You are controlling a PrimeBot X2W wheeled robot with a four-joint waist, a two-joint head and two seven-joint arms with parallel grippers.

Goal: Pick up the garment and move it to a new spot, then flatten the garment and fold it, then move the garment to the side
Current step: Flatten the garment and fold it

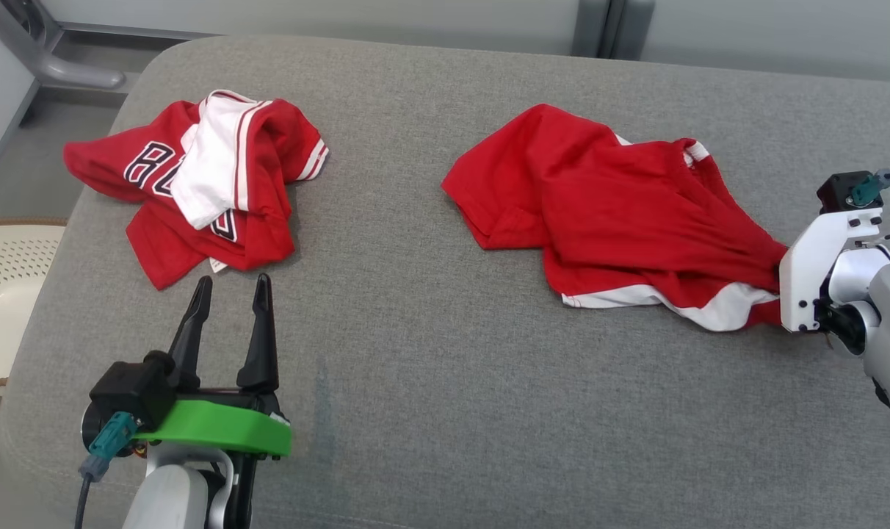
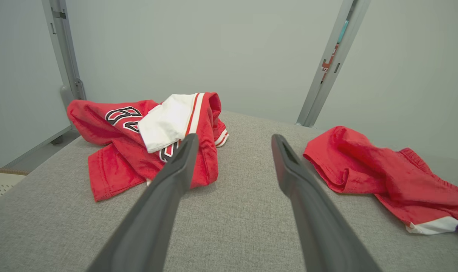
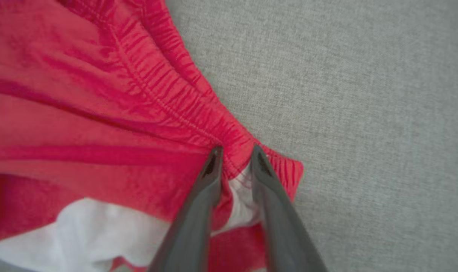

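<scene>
Step in hand: straightening of garment where it lies. Shorts [image 1: 606, 213] lie crumpled at right of cushion [image 1: 415, 353]. Right gripper [image 3: 234, 156] pinches waistband corner, fabric bunched between narrowed jaws. Left gripper [image 1: 233, 283] spread wide, empty, near jersey [image 1: 195, 176]. Next, by judgement: confirm grip, then open right gripper, leaving shorts about where they are.
</scene>
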